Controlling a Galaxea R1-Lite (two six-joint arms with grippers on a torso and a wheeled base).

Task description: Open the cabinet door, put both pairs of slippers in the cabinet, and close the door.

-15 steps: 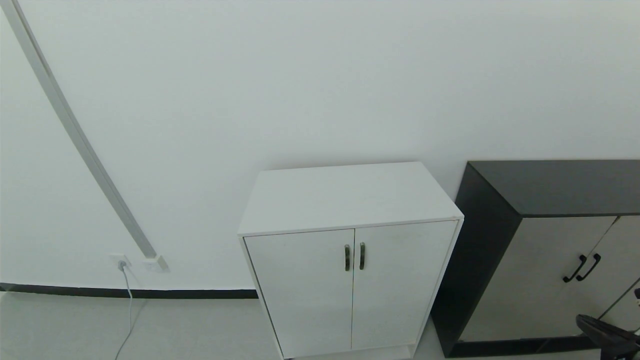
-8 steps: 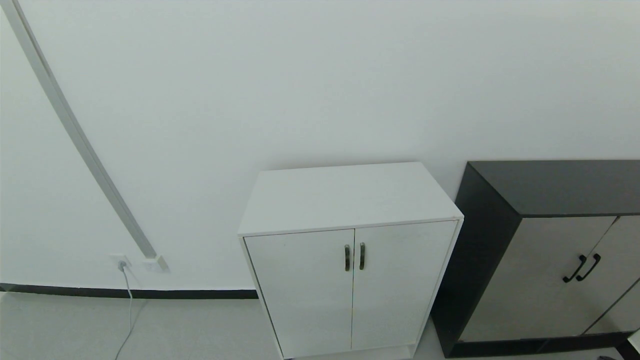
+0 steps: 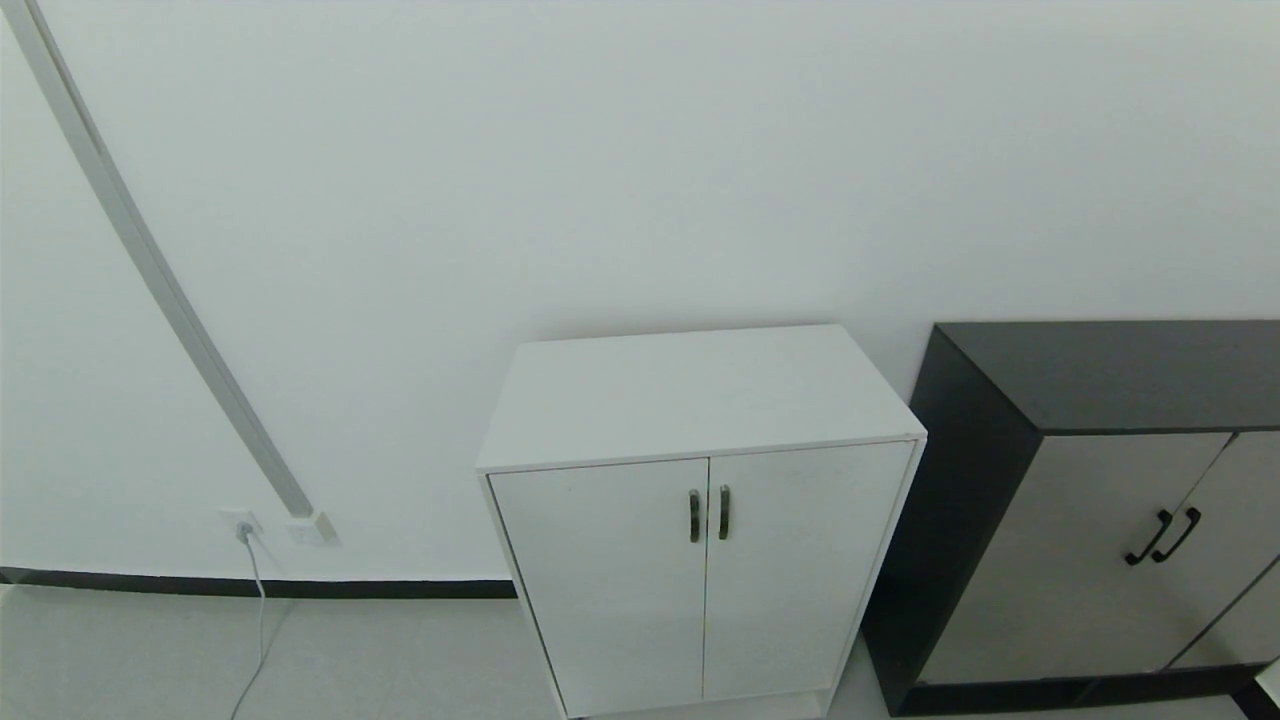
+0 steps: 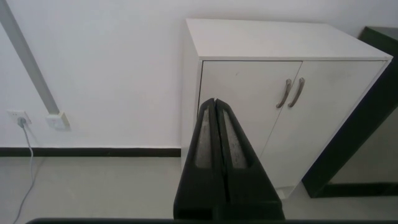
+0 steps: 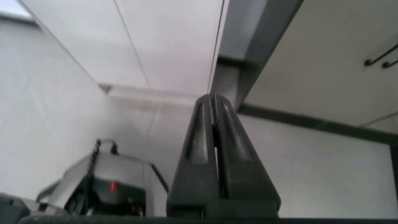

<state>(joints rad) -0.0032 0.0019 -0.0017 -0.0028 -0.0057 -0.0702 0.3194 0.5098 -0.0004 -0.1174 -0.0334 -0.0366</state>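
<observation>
Fingers (image 4: 205, 140) of the left gripper (image 4: 215, 102) are pressed flat together with nothing between them. The right gripper (image 5: 213, 98) is likewise fully closed and empty.

Change noted: a second ago the dark end of the right arm sat at the 4 o'clock corner of the head view, in front of the dark cabinet (image 3: 1100, 370). It has since dropped away from that corner. The white cabinet (image 3: 700, 400) has not moved, and both its doors remain shut, handles (image 3: 708, 514) side by side at the centre seam.

Assessment: the right arm is judged to be pulling back, not approaching a door. With both doors shut and both grippers empty, no handling step is in hand (whether the slippers are already inside cannot be told through closed doors).

Position: the white cabinet stands at 12 o'clock from the robot, against the wall, with the dark cabinet just beside it at 2 o'clock. From the left fingertips the handles (image 4: 291, 93) lie ahead at roughly 1 o'clock, well apart from them, with no contact.
</observation>
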